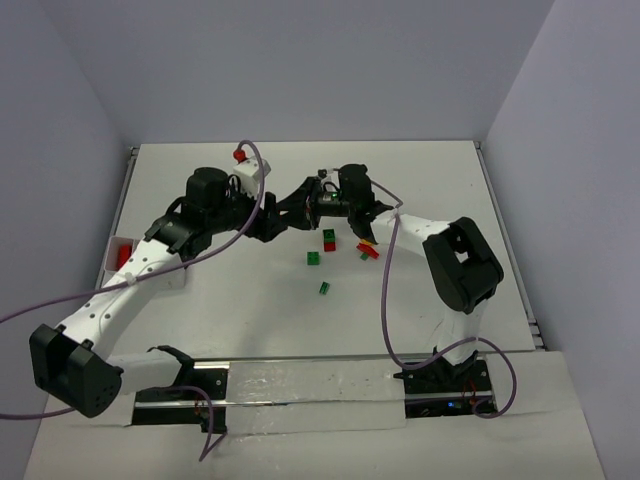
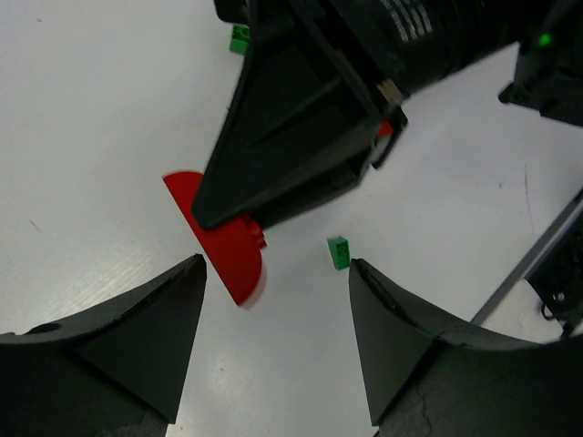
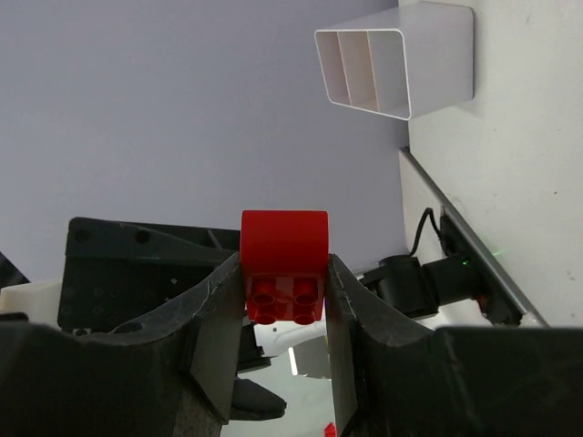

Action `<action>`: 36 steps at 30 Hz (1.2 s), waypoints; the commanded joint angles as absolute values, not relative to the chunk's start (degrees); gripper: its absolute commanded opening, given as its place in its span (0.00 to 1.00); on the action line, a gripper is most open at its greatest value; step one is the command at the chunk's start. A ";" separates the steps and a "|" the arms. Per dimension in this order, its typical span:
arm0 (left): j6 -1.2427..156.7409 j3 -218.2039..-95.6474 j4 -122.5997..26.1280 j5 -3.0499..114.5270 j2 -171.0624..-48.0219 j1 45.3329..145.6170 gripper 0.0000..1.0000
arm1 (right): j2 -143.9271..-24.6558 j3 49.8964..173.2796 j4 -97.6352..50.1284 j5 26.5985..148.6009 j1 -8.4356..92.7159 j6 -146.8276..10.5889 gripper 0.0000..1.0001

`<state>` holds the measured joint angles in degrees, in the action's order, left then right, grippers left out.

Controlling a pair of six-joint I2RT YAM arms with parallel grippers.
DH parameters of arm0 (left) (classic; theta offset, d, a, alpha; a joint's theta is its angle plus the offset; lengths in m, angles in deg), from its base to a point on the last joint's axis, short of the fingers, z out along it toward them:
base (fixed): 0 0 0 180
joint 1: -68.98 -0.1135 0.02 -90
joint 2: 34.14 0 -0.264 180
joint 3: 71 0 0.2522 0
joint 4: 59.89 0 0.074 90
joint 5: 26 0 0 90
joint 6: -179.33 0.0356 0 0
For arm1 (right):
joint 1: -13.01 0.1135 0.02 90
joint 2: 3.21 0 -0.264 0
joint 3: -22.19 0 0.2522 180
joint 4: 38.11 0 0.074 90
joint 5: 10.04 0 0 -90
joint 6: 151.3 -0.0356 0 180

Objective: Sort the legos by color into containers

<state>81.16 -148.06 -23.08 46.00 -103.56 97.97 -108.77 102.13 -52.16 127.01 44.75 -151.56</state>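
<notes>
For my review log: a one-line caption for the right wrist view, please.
Right hand clamped on a red round-topped brick, with a white three-compartment container on the table beyond.

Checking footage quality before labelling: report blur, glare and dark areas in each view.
Top external: evenly lit and sharp, glare on the shiny strip along the bottom. Left wrist: the red lego shows a smeared lower edge; the left gripper is near-black, detail lost. Right wrist: the red lego is crisp in the right gripper.
</notes>
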 commanded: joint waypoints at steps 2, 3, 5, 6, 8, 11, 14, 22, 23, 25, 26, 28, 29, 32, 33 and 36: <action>78.22 -153.67 -26.82 53.02 -105.92 98.80 0.67 | -108.30 102.19 -56.26 126.01 44.72 -158.00 0.00; 78.01 -153.94 -26.84 53.26 -106.42 98.77 0.62 | -108.41 102.10 -57.57 126.17 44.74 -158.90 0.00; 77.75 -154.05 -26.95 53.45 -107.05 98.77 0.53 | -108.57 101.91 -59.35 126.43 44.81 -160.80 0.00; 77.73 -153.95 -27.03 53.57 -107.15 98.89 0.52 | -108.59 101.87 -60.05 126.45 44.83 -161.06 0.00; 77.78 -153.73 -26.97 54.26 -107.35 98.89 0.43 | -108.73 101.45 -61.90 126.59 44.94 -162.87 0.00; 78.06 -153.49 -26.89 54.69 -107.51 98.86 0.32 | -108.61 101.02 -63.24 126.72 45.17 -164.33 0.00; 78.04 -153.72 -26.51 54.13 -107.93 98.89 0.19 | -108.77 100.91 -64.41 126.72 45.27 -165.17 0.00; 81.43 -155.24 -21.51 48.20 -104.89 96.26 0.00 | -108.94 100.22 -65.57 126.52 44.72 -163.22 0.91; 82.78 -155.72 -18.77 46.17 -104.20 94.58 0.00 | -108.94 99.80 -65.46 126.40 44.23 -162.66 0.99; 85.05 -157.02 -15.02 43.63 -102.80 91.22 0.00 | -109.03 99.63 -64.97 126.45 43.01 -160.92 1.00; 87.31 -157.76 -11.72 41.28 -102.13 87.71 0.00 | -109.12 99.92 -64.15 126.60 42.31 -159.31 1.00; 92.20 -160.22 -2.26 34.69 -101.73 83.04 0.00 | -109.00 101.53 -58.48 126.72 41.20 -154.12 1.00; 95.41 -161.46 1.80 33.07 -101.99 79.89 0.00 | -108.88 103.07 -54.69 126.69 40.43 -149.24 1.00; 108.76 -165.27 16.37 27.89 -103.19 68.83 0.00 | -108.59 107.15 -43.17 126.54 38.58 -136.92 1.00; 111.24 -166.39 21.90 26.83 -103.94 65.99 0.00 | -108.59 109.31 -40.75 126.54 38.35 -131.04 1.00; 120.55 -167.79 30.08 27.99 -106.43 57.47 0.00 | -108.76 114.20 -30.35 125.92 38.07 -117.83 1.00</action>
